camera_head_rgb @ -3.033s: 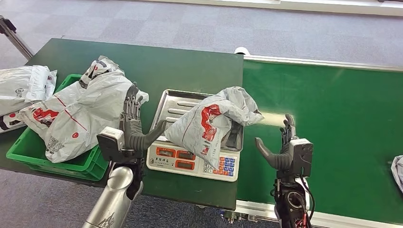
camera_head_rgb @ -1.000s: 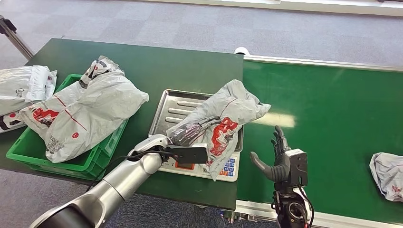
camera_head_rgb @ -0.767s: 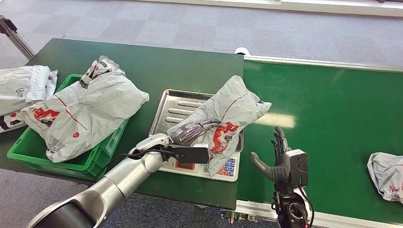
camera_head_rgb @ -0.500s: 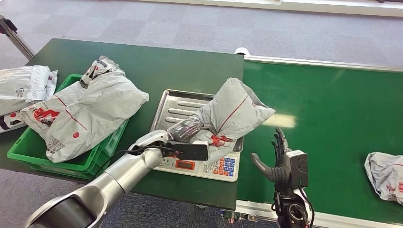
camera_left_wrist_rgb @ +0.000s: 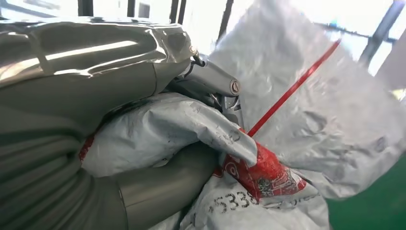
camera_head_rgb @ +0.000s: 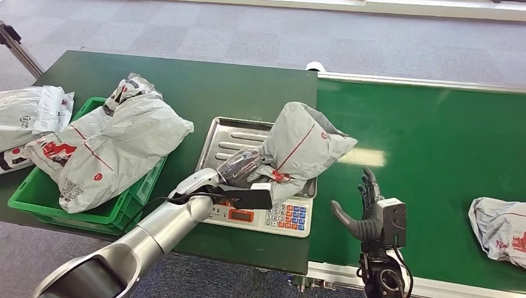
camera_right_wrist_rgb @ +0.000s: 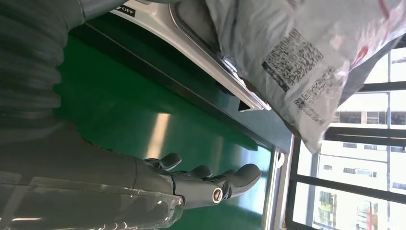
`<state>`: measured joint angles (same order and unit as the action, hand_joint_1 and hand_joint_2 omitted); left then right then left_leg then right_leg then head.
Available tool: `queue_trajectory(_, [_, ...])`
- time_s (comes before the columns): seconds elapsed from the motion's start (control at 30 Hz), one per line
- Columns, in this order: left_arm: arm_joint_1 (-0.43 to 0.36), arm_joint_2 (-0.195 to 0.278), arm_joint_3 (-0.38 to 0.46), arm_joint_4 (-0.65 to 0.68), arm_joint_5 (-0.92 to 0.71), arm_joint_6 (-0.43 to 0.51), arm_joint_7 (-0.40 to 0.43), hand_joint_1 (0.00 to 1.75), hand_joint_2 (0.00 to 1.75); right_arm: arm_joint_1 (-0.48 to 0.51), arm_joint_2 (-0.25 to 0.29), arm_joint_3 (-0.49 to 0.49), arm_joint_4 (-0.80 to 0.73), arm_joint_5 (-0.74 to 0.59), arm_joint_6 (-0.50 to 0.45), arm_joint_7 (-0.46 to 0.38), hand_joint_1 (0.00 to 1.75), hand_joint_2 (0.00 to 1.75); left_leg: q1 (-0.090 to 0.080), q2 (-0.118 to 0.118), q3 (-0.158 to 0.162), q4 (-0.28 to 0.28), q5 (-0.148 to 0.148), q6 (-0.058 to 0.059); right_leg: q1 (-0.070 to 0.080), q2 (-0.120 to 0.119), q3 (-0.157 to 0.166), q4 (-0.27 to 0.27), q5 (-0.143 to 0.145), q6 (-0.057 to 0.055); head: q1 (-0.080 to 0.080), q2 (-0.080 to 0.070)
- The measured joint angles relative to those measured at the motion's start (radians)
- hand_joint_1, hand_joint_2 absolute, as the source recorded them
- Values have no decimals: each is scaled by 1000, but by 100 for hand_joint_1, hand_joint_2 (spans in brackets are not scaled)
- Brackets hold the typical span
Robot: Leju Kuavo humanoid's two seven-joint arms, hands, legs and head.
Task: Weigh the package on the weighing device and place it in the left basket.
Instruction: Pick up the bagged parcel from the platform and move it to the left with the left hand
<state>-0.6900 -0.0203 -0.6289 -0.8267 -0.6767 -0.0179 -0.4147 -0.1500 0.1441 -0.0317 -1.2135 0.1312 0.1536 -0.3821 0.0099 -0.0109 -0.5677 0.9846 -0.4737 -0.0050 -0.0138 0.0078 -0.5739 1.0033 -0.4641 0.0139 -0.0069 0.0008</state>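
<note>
The left hand (camera_head_rgb: 243, 167) grips a fold of the grey package (camera_head_rgb: 302, 151) above the scale (camera_head_rgb: 258, 177), near the surface's right front corner. The bag looks soft, light and slippery, so bunched film is the best hold. The right hand (camera_head_rgb: 366, 208) is spread wide, holding nothing.

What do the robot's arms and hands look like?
The arms are shiny silver tubes, like the left arm. Thin black cables run along it. The right hand is dark grey with a thick thumb and thin dark fingers, and a grey box sits at its wrist.
</note>
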Motion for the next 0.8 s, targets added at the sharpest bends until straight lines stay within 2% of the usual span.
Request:
queue_trajectory(0.23, [87,1,29,-133,-23,274,-115,175,175,15,5,-3,-19,-8,0,-1,0,175,0,0,-1,0,0,0,0,0,-1,0,0,0,0,0])
queue_trajectory(0.4, [136,4,29,-242,-85,438,-155,175,175,17,9,-4,-19,-16,0,-11,0,175,0,0,-2,0,0,0,0,0,-1,0,0,0,0,0])
queue_trajectory(0.57, [156,5,28,-304,-120,505,-160,175,175,17,10,-3,-20,-22,0,-16,0,175,0,0,-2,0,0,0,0,0,-1,0,0,0,0,0])
queue_trajectory(0.8, [186,5,30,-374,-271,663,-138,175,175,18,10,-3,-22,-33,0,-17,0,175,0,0,-2,0,0,0,0,0,-1,0,0,0,0,0])
